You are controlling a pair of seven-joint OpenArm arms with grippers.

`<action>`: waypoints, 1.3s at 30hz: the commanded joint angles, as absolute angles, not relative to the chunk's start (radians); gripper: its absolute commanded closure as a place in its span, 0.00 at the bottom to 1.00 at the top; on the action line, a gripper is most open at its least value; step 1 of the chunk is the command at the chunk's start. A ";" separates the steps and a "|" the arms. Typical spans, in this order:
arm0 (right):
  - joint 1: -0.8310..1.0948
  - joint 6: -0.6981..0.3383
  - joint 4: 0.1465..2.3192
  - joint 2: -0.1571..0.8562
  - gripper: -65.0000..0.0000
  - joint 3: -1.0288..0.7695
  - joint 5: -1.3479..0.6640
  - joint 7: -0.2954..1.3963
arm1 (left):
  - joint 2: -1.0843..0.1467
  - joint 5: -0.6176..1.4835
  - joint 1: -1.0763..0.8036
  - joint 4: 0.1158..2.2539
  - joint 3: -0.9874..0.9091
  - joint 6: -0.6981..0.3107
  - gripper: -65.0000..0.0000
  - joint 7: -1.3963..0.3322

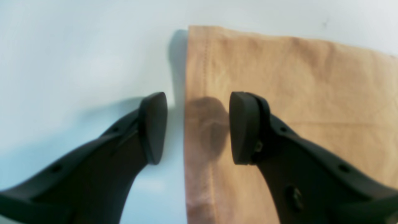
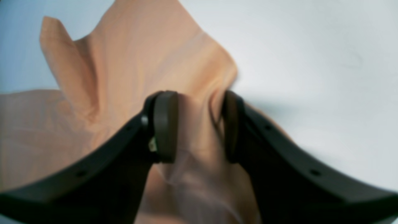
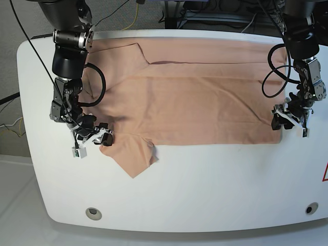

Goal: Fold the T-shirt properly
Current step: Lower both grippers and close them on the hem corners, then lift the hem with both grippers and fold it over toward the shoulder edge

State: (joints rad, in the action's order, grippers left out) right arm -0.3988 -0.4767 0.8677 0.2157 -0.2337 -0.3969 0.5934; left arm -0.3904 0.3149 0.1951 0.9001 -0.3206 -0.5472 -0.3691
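The peach T-shirt [image 3: 195,97] lies spread across the white table [image 3: 205,189], with one sleeve [image 3: 136,159] pointing toward the front edge. My right gripper [image 3: 105,137] sits at the shirt's left end beside that sleeve. In the right wrist view it [image 2: 199,127] is closing around a raised bunch of the T-shirt [image 2: 140,62]. My left gripper [image 3: 279,122] hangs over the right-hand hem. In the left wrist view it [image 1: 198,127] is open and straddles the stitched edge of the T-shirt [image 1: 279,77], one finger over bare table and one over cloth.
Cables and dark equipment [image 3: 215,15] crowd the area behind the table's far edge. Two small round holes [image 3: 93,212] [image 3: 307,208] sit near the front corners. A red marking [image 3: 324,174] shows at the right border. Bare white tabletop lies in front of the shirt.
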 commanded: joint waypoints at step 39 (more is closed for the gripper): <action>-0.443 -0.488 0.868 0.212 0.94 -0.205 -0.383 0.620 | -0.374 0.332 0.226 0.883 -0.309 -0.559 1.00 -0.334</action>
State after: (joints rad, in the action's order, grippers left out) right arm -0.4194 -0.4908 0.8516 0.2005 -0.2070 -0.3904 0.6167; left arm -0.3622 0.3336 0.2085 0.8753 -0.3111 -0.5510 -0.3378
